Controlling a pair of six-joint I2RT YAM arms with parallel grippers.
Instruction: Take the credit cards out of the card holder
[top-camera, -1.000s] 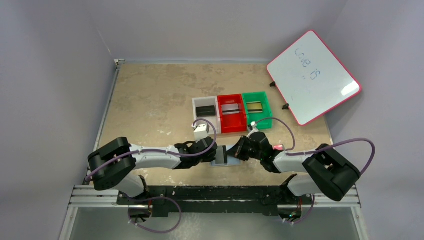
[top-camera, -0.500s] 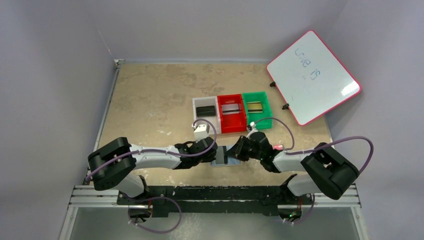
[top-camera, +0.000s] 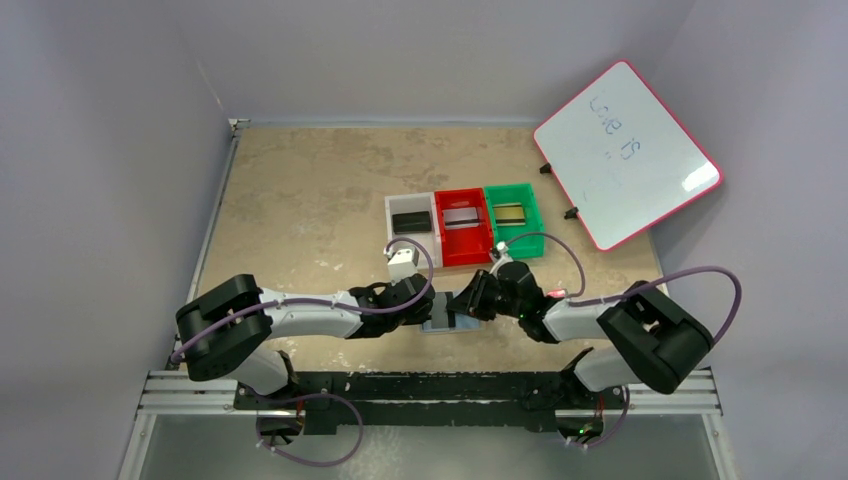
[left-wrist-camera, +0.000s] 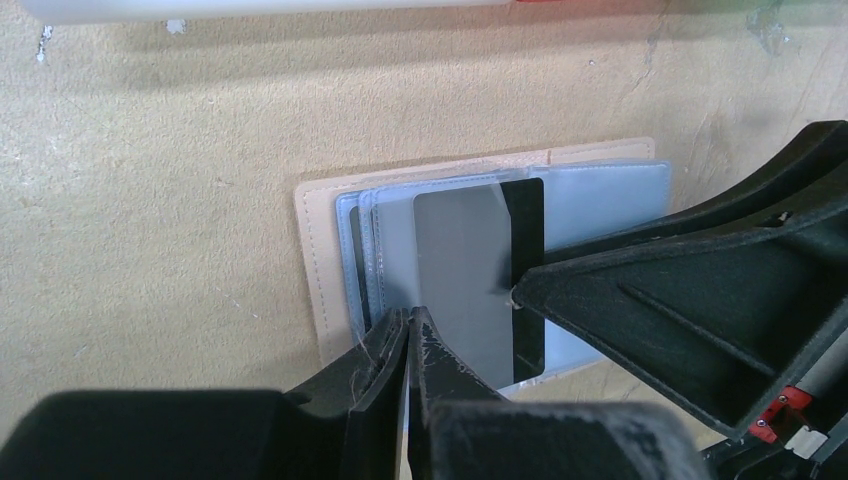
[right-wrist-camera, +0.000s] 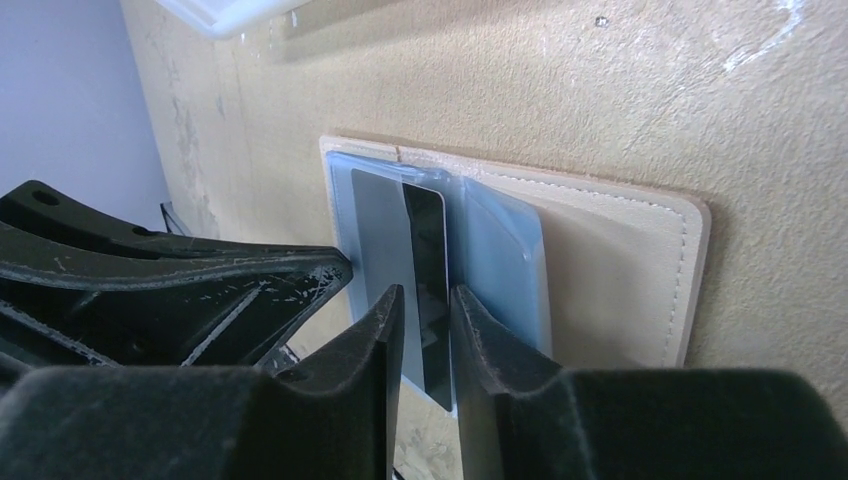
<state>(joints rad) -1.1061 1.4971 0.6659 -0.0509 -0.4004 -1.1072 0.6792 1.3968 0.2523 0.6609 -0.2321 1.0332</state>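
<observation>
Top external view: the right gripper (top-camera: 462, 303) has edged left since a second ago, its jaws now slightly parted, seemingly straddling the grey credit card (left-wrist-camera: 465, 280) at lower centre. The left gripper (left-wrist-camera: 410, 345), pinched together, touches the open card holder (left-wrist-camera: 320, 270) mid-frame.

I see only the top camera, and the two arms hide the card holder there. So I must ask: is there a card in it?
Observer: Yes. In the left wrist view the card holder lies open, and one grey card with a black stripe sits among its grey-blue pockets.
Operator: Does the right pincer hold this card?
Observer: It seems not. In the right wrist view the right pincer is open, with a gap between its fingers over the card's striped side.
Operator: And the left pincer?
Observer: The left pincer is shut, its tip at the pockets beside the card's corner.
</observation>
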